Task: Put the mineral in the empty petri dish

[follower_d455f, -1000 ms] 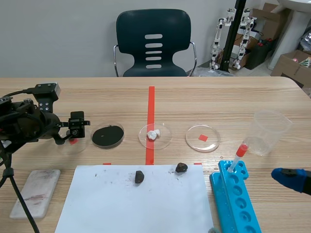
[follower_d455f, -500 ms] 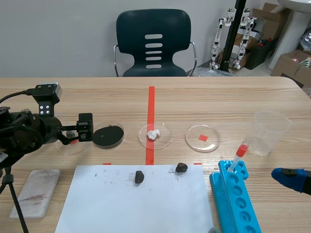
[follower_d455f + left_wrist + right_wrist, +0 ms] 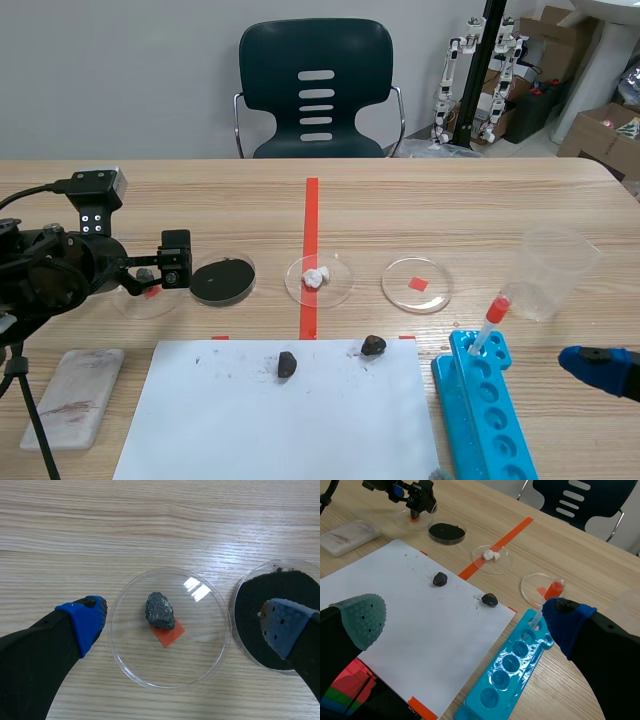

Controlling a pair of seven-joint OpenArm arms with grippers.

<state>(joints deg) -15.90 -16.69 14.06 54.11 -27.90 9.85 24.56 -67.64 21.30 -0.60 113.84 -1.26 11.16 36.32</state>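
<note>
A grey mineral (image 3: 160, 611) lies in a clear petri dish (image 3: 197, 652), partly over a red tape square. My left gripper (image 3: 185, 621) hangs open above that dish, one finger on each side and neither touching the stone. In the scene view the left gripper (image 3: 168, 266) is at the table's left, over the dish (image 3: 135, 300). Another clear dish (image 3: 417, 285) right of centre holds only a red mark. Two dark minerals (image 3: 287, 364) (image 3: 373, 345) rest on the white paper (image 3: 280, 420). My right gripper (image 3: 465, 620) is open and holds nothing, raised at the table's right (image 3: 600, 370).
A dish of black powder (image 3: 222, 279) sits beside the left gripper, and a dish with white lumps (image 3: 319, 279) on the red centre line. A blue tube rack (image 3: 483, 400) with a red-capped tube (image 3: 490, 320), a plastic cup (image 3: 550, 270) and a white block (image 3: 72, 395) also stand here.
My left gripper has shifted a little to the right over the leftmost dish, and the grey mineral now shows in the dish. The right arm has not moved.
</note>
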